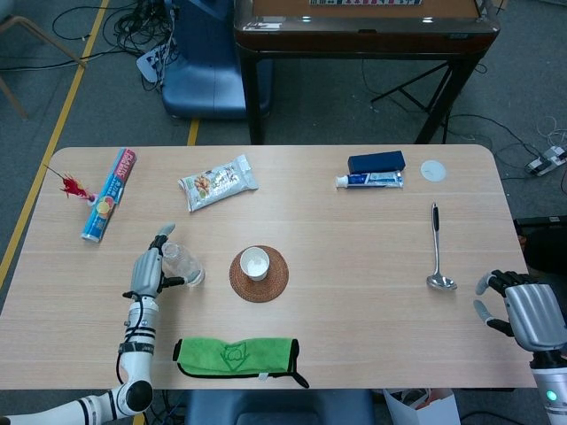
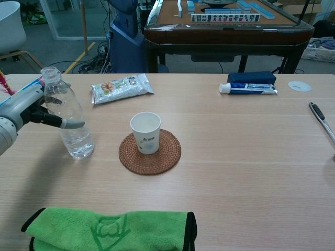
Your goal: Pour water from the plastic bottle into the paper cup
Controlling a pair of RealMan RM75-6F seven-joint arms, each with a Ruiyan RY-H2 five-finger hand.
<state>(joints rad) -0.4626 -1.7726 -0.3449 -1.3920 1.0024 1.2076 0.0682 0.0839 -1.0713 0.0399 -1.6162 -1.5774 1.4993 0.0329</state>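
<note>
The pour looks finished: the clear plastic bottle (image 2: 68, 115) stands upright and uncapped on the table (image 2: 235, 157), left of the paper cup (image 2: 145, 132), near but apart. The left hand (image 2: 29, 110) is beside the bottle's ribbed middle, fingers open, not clamped on it. What remains is drawing the left hand away. The white cup sits on a round woven coaster (image 2: 150, 152) (whether it holds water I cannot tell). The right hand (image 1: 523, 310) rests idle, fingers apart
</note>
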